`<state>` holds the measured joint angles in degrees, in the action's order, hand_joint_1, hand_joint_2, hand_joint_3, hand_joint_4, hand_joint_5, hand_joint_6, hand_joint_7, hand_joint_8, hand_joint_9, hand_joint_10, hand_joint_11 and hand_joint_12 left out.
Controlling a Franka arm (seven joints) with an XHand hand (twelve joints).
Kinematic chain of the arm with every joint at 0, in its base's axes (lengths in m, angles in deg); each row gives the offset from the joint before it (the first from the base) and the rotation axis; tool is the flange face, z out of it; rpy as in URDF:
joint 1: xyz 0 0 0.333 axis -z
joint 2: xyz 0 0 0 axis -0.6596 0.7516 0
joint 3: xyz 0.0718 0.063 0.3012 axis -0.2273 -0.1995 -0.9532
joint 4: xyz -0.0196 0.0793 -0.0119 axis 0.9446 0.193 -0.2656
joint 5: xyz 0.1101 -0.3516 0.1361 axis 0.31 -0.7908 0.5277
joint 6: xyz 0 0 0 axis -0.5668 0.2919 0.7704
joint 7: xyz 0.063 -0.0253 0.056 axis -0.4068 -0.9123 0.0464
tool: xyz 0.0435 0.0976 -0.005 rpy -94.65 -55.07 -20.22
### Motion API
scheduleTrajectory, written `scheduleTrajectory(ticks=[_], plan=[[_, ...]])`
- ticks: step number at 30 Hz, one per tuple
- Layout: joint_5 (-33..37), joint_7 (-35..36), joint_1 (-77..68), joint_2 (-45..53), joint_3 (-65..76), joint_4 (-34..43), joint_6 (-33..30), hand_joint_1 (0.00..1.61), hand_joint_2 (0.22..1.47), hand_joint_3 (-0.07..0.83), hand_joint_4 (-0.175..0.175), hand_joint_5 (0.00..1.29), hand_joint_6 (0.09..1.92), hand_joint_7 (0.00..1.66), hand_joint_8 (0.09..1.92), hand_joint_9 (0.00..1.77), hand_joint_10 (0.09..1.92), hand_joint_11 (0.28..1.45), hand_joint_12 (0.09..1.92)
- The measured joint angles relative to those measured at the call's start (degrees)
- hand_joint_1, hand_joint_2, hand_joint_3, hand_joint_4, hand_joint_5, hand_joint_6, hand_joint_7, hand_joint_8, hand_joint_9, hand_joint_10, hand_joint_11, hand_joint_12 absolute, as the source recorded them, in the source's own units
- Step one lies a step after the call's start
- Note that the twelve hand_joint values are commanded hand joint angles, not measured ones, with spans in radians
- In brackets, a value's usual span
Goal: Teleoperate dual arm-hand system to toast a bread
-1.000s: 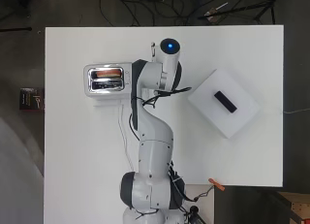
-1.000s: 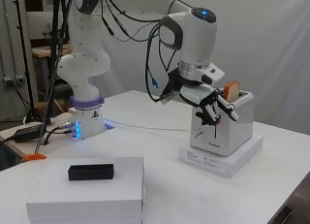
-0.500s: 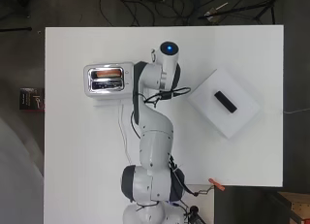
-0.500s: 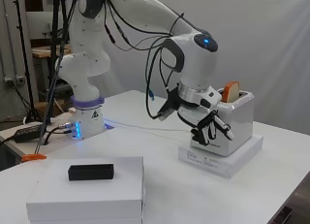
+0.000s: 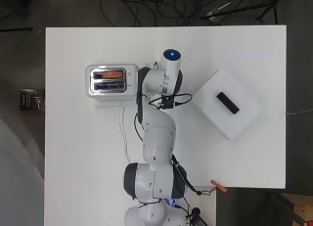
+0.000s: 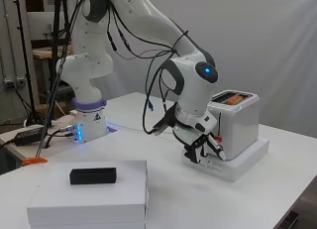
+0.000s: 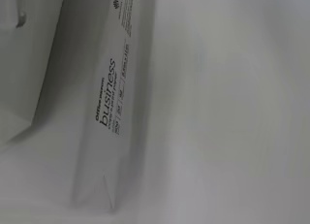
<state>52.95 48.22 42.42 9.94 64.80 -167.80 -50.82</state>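
Nearest in the side view, a flat white box, matte and square-edged, lies on the white worktop with a small black block on its lid. Beyond it the hand hangs low against the front face of the toaster, at the lever side; its black-and-white fingers are curled downward near a small red part there, but whether they grip anything cannot be told. The toaster is a boxy white-sided appliance with rounded corners, standing on a thick white slab. The bread, an orange-brown strip, sits down in a slot, its top edge about level with the toaster's top. The arm's base, ringed in purple, stands farther back.

From overhead the toaster shows a shiny metal top with two slots, the bread in the farther one; the arm hides the hand there. The box lies well apart, turned askew.

The wrist view shows the printed side of the slab against the worktop, very close, with part of the toaster at the left.
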Motion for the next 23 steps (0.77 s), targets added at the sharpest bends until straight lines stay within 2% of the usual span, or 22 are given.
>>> scheduleTrajectory(ticks=[1, 3, 5, 6, 8, 10, 11, 12, 13, 18, 23], plan=[[-0.8, -1.3, -0.1, -0.3, -0.1, 0.5, 0.5, 0.05, 1.17, -0.002, -0.123, 0.25, 0.09, 0.99, 1.92, 1.29, 1.92, 0.99, 1.92], [-3.3, -4.7, -0.5, -2.2, -0.5, 2.5, 0.8, 0.01, 1.16, -0.001, -0.112, 0.32, 0.09, 1.05, 1.92, 1.36, 1.92, 1.05, 1.92], [-6.1, -8.2, -0.5, -5.1, -0.5, 5.5, 1.3, 0.0, 1.14, -0.003, -0.11, 0.36, 0.09, 0.9, 1.92, 1.2, 1.92, 0.92, 1.89], [-6.9, -9.0, -0.6, -6.7, -0.8, 7.0, 2.1, 0.0, 1.14, -0.003, -0.112, 0.36, 0.09, 0.79, 1.81, 1.06, 1.86, 0.79, 1.8], [-7.7, -8.8, -0.8, -8.4, -1.2, 7.9, 2.4, 0.0, 1.13, -0.002, -0.116, 0.35, 0.09, 0.7, 1.32, 0.85, 1.48, 0.62, 1.41], [-8.5, -9.0, -0.9, -10.4, -1.6, 8.0, 2.6, 0.0, 1.09, -0.002, -0.1, 0.31, 0.09, 0.47, 0.5, 0.6, 0.59, 0.51, 0.57], [-8.6, -9.1, -1.0, -12.0, -1.7, 7.9, 2.7, 0.0, 1.07, -0.002, -0.092, 0.3, 0.09, 0.38, 0.26, 0.47, 0.32, 0.47, 0.31], [-8.7, -9.0, -1.0, -14.1, -1.9, 7.5, 2.7, 0.0, 1.07, 0.002, -0.088, 0.29, 0.09, 0.32, 0.13, 0.39, 0.16, 0.45, 0.16], [-9.0, -8.8, -1.1, -16.5, -2.3, 6.9, 2.8, 0.0, 1.07, 0.006, -0.083, 0.29, 0.09, 0.29, 0.09, 0.35, 0.09, 0.44, 0.09], [-9.4, -9.4, -1.2, -28.5, -2.8, 3.7, 5.0, 0.0, 1.05, -0.001, -0.087, 0.23, 0.09, 0.2, 0.09, 0.27, 0.09, 0.4, 0.09], [-9.5, -10.0, -1.3, -29.9, -3.3, 2.2, 6.9, 0.0, 1.03, -0.007, -0.081, 0.25, 0.09, 0.19, 0.09, 0.24, 0.09, 0.37, 0.09]])
